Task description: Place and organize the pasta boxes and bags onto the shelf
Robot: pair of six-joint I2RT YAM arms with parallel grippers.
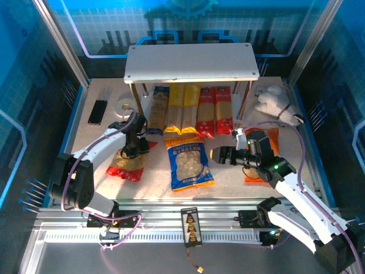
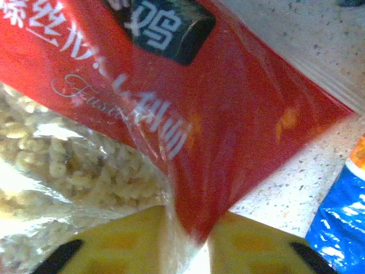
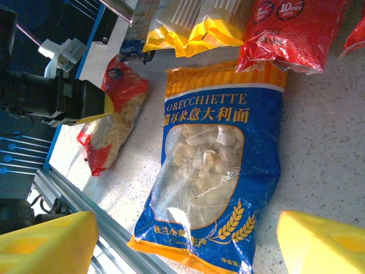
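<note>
My left gripper is shut on the corner of the red bag; the film is pinched between its yellow fingers. The blue bag lies flat mid-table, and in the right wrist view this blue bag sits ahead of my open right gripper, which holds nothing. That right gripper hovers just right of the blue bag. The orange bag lies partly under the right arm. Beneath the shelf's top board lie one dark blue pack, two yellow packs and two red packs.
A black stick bundle and a white ring lie at the back left. A white plush toy sits at the back right. Slim shelf posts stand beside the packs. A small black controller rests on the front rail.
</note>
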